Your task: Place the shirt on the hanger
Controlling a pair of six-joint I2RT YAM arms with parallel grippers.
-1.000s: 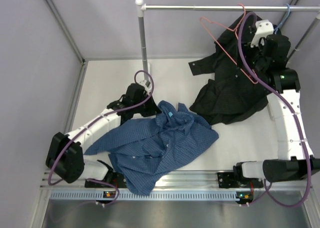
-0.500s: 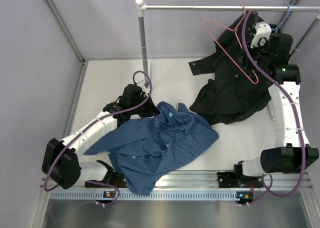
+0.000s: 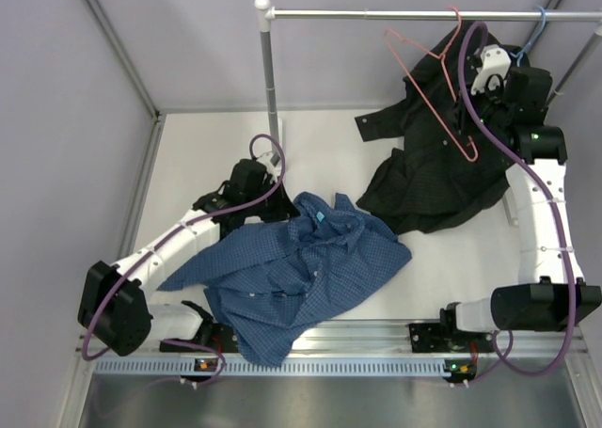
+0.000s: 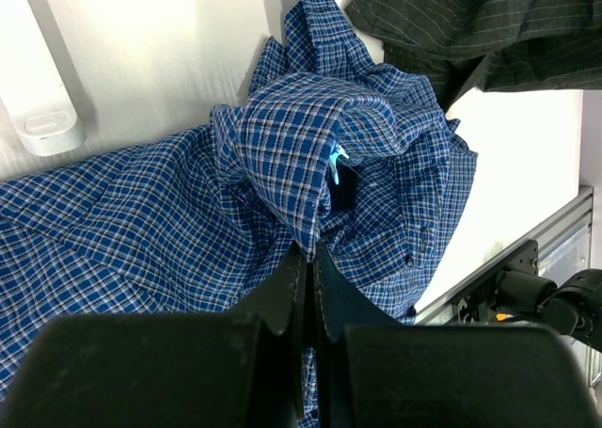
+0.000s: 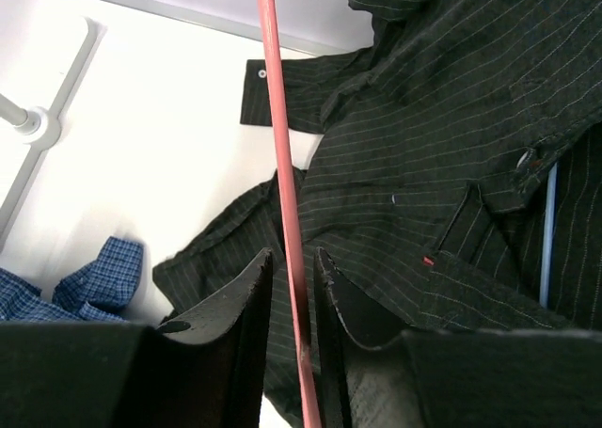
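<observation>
The blue checked shirt (image 3: 301, 268) lies crumpled on the table in front of the left arm. My left gripper (image 4: 308, 251) is shut on a fold of the shirt (image 4: 282, 136) just below its collar. The pink-red wire hanger (image 3: 425, 91) hangs by its hook from the rail, tilted in front of the black shirt. My right gripper (image 5: 293, 252) is raised at the hanger's lower right side. One straight wire of the hanger (image 5: 280, 165) runs between its jaws. The jaws stand narrow, with a thin gap showing on each side of the wire.
A larger black striped shirt (image 3: 433, 174) drapes from the rail's right end down onto the table. A light blue hanger (image 3: 536, 28) is hooked on the rail (image 3: 376, 15). The rail's post (image 3: 270, 71) stands behind the left arm.
The right jaws have narrowed around the hanger wire. The right arm shifted slightly and the hanger swung a little. The left arm drew back slightly, its grip on the shirt unchanged.
</observation>
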